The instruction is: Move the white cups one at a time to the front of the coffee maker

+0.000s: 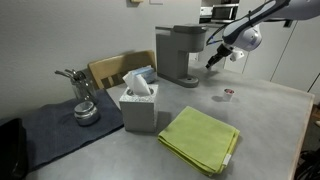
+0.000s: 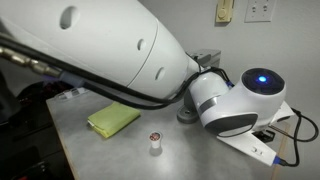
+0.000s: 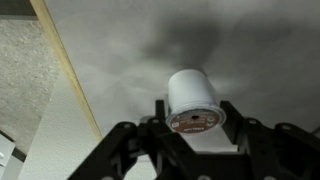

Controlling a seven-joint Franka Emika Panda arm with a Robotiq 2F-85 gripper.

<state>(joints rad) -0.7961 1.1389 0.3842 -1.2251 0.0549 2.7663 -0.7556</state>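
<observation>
Bare table (image 1: 265,110) surrounds lone white cup (image 1: 229,95); coffee maker (image 1: 178,55) stands well apart.
</observation>
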